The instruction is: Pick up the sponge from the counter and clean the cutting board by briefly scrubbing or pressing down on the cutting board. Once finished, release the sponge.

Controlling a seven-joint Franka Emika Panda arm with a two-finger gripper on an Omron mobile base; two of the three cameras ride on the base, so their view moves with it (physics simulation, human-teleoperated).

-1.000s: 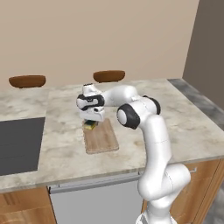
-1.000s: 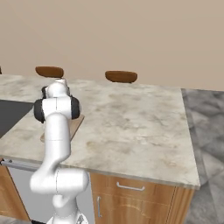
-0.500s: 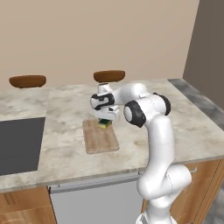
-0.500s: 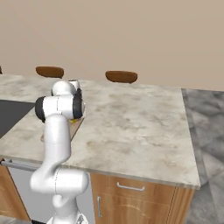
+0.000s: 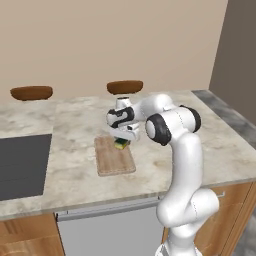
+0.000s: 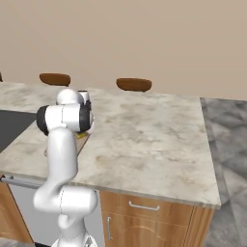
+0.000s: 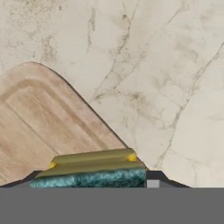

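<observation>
The tool [image 5: 122, 143] grips the green-and-yellow sponge [image 7: 92, 171] between its fingers, holding it over the far right corner of the wooden cutting board [image 5: 114, 159] on the marbled bench [image 5: 75, 170].

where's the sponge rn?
The sponge is held in the gripper, at the far right corner of the cutting board in the left base view; in the hand view it sits between the fingertips at the board's edge.

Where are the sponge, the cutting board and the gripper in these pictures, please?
sponge [image 7: 89, 173]: hand view, its green scrubbing layer.
cutting board [image 5: 114, 161]: left base view, bare wood at its middle.
gripper [image 5: 123, 141]: left base view, between its fingertips, shut on the sponge.
</observation>
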